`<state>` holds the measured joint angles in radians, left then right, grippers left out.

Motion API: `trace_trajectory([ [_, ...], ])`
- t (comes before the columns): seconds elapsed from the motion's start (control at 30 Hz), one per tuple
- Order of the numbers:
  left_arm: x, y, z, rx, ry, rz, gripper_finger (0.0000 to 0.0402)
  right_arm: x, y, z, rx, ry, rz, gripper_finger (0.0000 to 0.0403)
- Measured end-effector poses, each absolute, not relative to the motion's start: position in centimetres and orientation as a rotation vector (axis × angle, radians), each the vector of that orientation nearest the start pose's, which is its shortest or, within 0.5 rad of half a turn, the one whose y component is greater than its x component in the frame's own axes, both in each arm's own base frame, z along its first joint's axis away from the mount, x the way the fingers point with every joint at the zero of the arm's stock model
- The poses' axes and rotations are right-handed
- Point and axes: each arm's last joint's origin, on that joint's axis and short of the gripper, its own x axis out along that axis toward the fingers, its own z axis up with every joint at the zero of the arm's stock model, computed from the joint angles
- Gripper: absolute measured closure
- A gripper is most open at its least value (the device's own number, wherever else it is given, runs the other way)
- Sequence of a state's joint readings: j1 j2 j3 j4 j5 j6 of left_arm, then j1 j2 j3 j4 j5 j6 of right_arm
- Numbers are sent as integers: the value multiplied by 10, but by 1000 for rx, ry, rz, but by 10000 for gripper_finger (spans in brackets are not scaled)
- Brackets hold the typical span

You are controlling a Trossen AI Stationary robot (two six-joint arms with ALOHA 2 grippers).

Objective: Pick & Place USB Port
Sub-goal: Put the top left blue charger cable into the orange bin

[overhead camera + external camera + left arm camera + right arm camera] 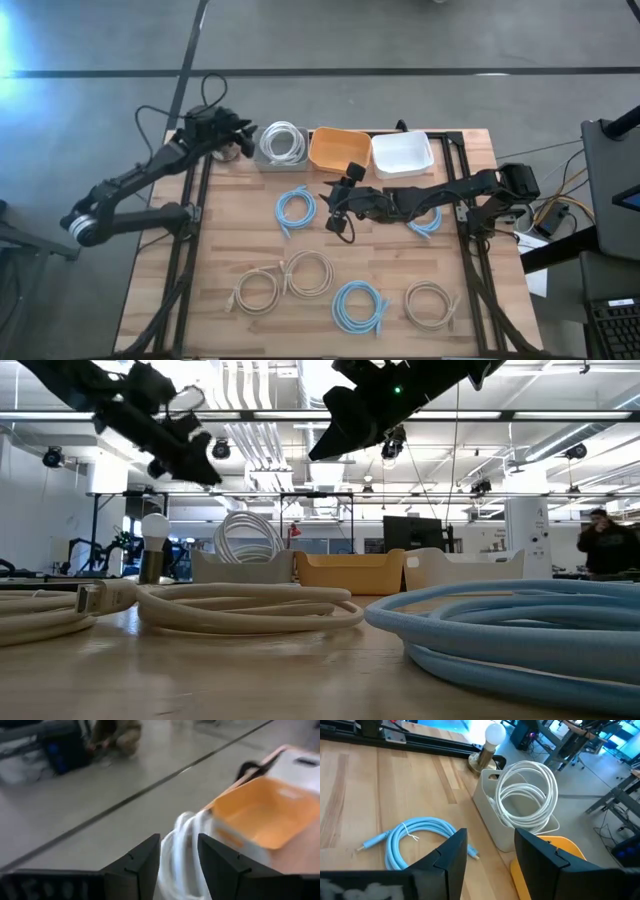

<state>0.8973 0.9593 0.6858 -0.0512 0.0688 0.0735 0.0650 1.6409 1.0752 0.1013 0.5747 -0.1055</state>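
Several coiled cables lie on the wooden table: a light-blue one (295,208) (415,840), another blue one (360,306), a third partly under the right arm (427,222), and beige coils (310,272) (431,303). A white coil (283,141) (527,790) rests in a grey bin (268,160). My right gripper (338,208) (490,847) hovers open above the table beside the first blue cable. My left gripper (243,135) (179,850) is open in the air just left of the grey bin, with the white coil (182,855) showing beyond its fingers.
An orange bin (338,148) and a white bin (402,152) stand in a row with the grey bin along the far edge. A small lamp with a round bulb (492,735) (155,532) stands left of the grey bin. Black frame rails run along both table sides.
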Motion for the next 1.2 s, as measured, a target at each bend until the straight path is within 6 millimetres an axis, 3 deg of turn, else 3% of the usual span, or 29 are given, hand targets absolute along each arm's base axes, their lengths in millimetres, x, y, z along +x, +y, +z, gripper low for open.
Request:
trace_trajectory([
  [0.3, 138, 118, 300, -90, 221, 474, 245, 361, 10, 244, -230, 472, -398, 240],
  [0.53, 153, 87, 284, -105, 260, 251, 245, 363, 17, 243, -172, 469, -145, 239],
  [0.67, 161, 73, 273, -108, 283, 160, 245, 367, 18, 236, -164, 474, -108, 238],
  [0.87, 168, 57, 259, -117, 236, 65, 245, 388, 16, 204, -146, 466, -121, 238],
  [1.2, 170, 52, 250, -134, 204, 41, 245, 442, 4, 148, -106, 726, 18, 239],
])
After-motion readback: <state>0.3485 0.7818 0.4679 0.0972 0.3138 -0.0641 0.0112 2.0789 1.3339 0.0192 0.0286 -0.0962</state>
